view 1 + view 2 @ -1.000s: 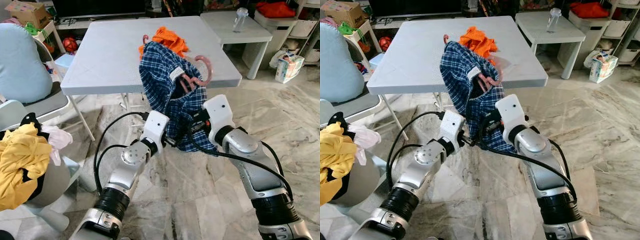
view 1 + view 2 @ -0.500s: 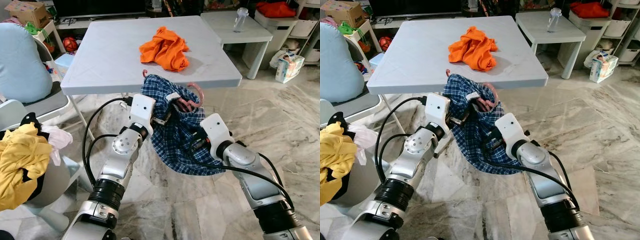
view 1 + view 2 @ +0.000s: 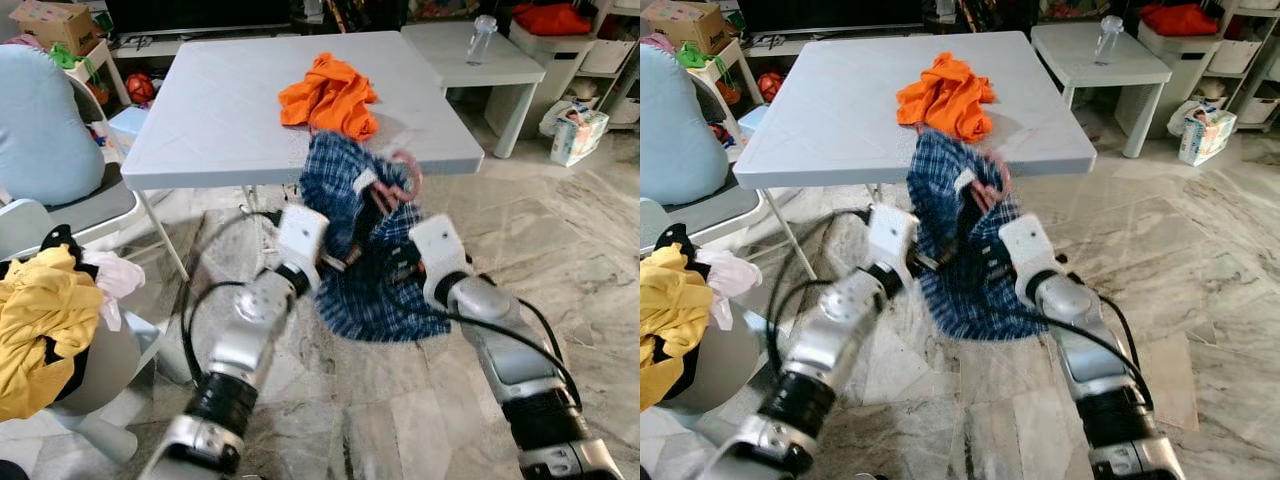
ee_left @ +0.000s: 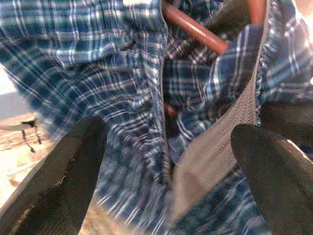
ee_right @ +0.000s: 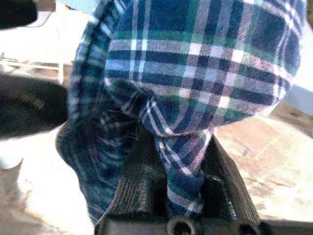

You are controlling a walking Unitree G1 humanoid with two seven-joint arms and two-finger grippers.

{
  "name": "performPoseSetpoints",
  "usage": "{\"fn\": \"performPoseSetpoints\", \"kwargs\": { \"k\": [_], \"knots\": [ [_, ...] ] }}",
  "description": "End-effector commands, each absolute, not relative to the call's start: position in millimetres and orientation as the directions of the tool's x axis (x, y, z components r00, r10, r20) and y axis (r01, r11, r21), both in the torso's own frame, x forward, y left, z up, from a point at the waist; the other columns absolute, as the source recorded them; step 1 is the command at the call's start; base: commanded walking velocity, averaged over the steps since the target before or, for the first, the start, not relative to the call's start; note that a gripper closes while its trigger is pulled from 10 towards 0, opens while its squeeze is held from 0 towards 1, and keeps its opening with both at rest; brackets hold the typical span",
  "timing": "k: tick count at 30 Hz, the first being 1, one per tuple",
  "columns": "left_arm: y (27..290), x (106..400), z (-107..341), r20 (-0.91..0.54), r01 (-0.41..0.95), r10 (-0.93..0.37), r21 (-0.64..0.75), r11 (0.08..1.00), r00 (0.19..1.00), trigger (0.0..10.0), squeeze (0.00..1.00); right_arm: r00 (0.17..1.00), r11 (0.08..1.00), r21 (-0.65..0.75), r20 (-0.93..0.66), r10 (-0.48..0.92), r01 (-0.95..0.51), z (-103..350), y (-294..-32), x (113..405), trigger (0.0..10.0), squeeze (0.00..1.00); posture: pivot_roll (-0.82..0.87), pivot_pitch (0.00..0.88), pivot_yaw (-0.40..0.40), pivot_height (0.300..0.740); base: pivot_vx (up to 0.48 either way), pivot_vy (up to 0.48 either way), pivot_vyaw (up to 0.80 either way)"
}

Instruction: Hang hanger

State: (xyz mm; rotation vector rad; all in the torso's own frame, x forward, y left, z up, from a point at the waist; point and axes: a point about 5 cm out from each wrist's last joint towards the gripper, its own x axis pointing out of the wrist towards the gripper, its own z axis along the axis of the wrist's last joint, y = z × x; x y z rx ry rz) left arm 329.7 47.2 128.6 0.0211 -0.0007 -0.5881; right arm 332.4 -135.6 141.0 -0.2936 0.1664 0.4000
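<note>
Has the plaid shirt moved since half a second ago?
Yes. The plaid shirt has risen; its top now overlaps the white table's near edge, beside the orange cloth.

Plaid shirt (image 3: 372, 262): woven cloth, blue, white and green check, soft and matt, with a plain grey inner facing stitched along its edge in the left wrist view.
Hanger (image 3: 397, 183): pink-red, smooth, slightly glossy, plastic by its look.
Right gripper (image 5: 172, 198): black fingers, matt, with ribbed pads.
Left gripper (image 4: 166, 166): black fingers, dull and smooth.
Arms (image 3: 252, 324): silver brushed-metal shells, glossy white plastic wrist housings, black rubbery cables.
Folding table (image 3: 220, 105): pale grey plastic top, matt, faintly textured.
Orange garment (image 3: 333, 92): soft matt cloth, crumpled.
Floor (image 3: 560, 240): polished marble-look tiles, veined and glossy.
Yellow clothing (image 3: 40, 325): matt cloth.
</note>
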Motion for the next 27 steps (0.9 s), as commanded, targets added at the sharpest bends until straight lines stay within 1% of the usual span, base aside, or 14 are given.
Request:
{"fn": "performPoseSetpoints", "kwargs": {
  "k": [1,4,8,14,18,20,25,27],
  "knots": [
    [55.3,335.1,135.8,0.016,0.521,-0.523,0.051,0.852,0.852,10.0,0.0,0.897,0.868,-0.237,-0.193,0.399,-0.437,146.5,-130.2,330.6,10.0,0.0,0.05,0.055,-0.004,0.74,0.0,0.0,0.0],
    [61.1,338.7,141.1,0.028,0.504,-0.507,0.067,0.861,0.862,10.0,0.0,0.891,0.863,-0.232,-0.195,0.411,-0.449,145.2,-129.1,329.4,10.0,0.0,0.05,0.056,-0.004,0.74,0.0,0.0,0.0],
    [66.4,342.6,152.4,0.066,0.483,-0.487,0.068,0.873,0.871,10.0,0.0,0.893,0.865,-0.242,-0.216,0.394,-0.44,139.4,-134.8,328.0,10.0,0.0,0.04,0.057,0.003,0.74,0.0,0.0,0.0],
    [69.2,344.4,149.4,0.052,0.478,-0.483,0.083,0.875,0.874,10.0,0.0,0.888,0.863,-0.232,-0.221,0.403,-0.449,138.2,-134.2,325.7,10.0,0.0,0.04,0.057,0.007,0.74,0.0,0.0,0.0],
    [69.6,346.5,147.9,0.044,0.475,-0.48,0.085,0.876,0.876,10.0,0.0,0.868,0.839,-0.235,-0.224,0.443,-0.49,141.6,-129.7,322.5,10.0,0.0,0.04,0.056,0.004,0.74,0.0,0.0,0.0],
    [67.2,347.7,148.7,0.043,0.475,-0.479,0.083,0.876,0.877,10.0,0.0,0.845,0.816,-0.226,-0.213,0.491,-0.531,148.4,-125.1,319.1,10.0,0.0,0.04,0.054,0.003,0.74,0.0,0.0,0.0],
    [61.9,348.7,145.0,0.03,0.48,-0.483,0.077,0.874,0.875,10.0,0.0,0.813,0.785,-0.215,-0.203,0.546,-0.581,158.0,-120.6,312.9,10.0,0.0,0.03,0.053,0.005,0.74,0.0,0.0,0.0],
    [61.0,349.1,144.1,0.026,0.48,-0.483,0.074,0.874,0.875,10.0,0.0,0.813,0.785,-0.215,-0.2,0.547,-0.581,160.3,-120.7,312.2,10.0,0.0,0.03,0.053,0.007,0.74,0.0,0.0,0.0]
  ]
}}
